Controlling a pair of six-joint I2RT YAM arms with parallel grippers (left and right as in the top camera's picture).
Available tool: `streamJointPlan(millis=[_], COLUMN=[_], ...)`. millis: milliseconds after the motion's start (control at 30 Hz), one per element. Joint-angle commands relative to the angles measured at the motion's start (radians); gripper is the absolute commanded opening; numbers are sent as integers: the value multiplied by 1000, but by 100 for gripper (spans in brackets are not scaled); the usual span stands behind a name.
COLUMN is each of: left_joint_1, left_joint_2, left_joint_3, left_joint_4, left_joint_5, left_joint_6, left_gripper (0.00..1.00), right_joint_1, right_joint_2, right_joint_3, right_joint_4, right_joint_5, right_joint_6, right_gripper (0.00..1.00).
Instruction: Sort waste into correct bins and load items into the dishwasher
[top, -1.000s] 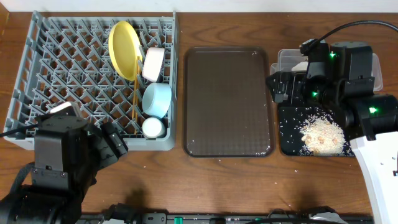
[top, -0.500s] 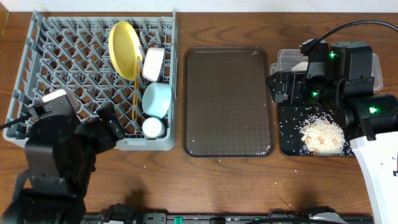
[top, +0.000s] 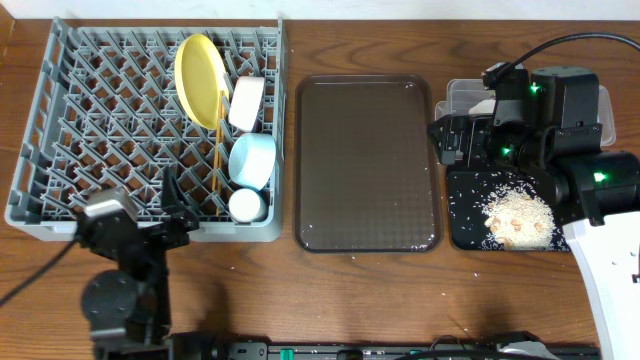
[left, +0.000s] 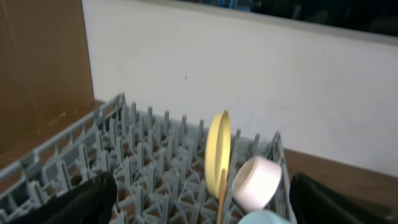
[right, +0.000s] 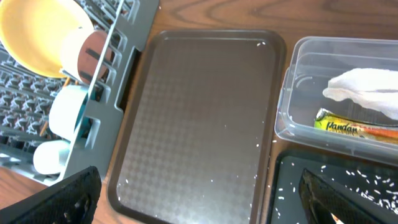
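The grey dish rack (top: 100, 110) holds an upright yellow plate (top: 198, 68), a white bowl (top: 247, 102), a light blue bowl (top: 252, 160), a small white cup (top: 246, 205) and chopsticks (top: 217, 150). My left gripper (top: 180, 212) is open and empty at the rack's front edge; its view shows the plate (left: 217, 146) and white bowl (left: 258, 182). My right gripper (right: 199, 199) is open and empty over the brown tray's right edge. The clear tub (right: 292, 93) holds the napkin (right: 367, 87) and snack wrapper (right: 354, 124). The black tray (top: 462, 225) holds rice scraps (top: 517, 218).
A dark brown serving tray (top: 367, 160) lies between the rack and the bins, with a few rice specks on it. A few loose grains lie on the wooden table near the front. My right arm covers most of the clear tub in the overhead view.
My left arm has moved a little toward the rack's back, its gripper now pointing across the rack. The right arm has not moved.
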Motion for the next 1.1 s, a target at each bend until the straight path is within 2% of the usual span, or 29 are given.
streamJointPlan(millis=[0,133,300,833,1067], left_joint_1=[11,11,17,53,53], left_joint_2=[-72,-142,-210,-282,-325], left_joint_3=[-154,-313,-423,-548,-553], left_joint_4=[103,214,259,254,142], left_joint_5=[16,13,12,12,9], left_joint_6=[27,27,27,106,109], left_gripper=[89,89,89,89,89], right_joint_1=[-1,-1,-1,-1,-1], right_joint_2=[0,0,0,0,0], right_joint_3=[6,6,6,6,6], right_joint_4=[-1,-1,-1,-1,-1], right_joint_5=[3,3,3,3,3], right_joint_6=[10,10,10,10,10], right_gripper=[99,99,99,99,99])
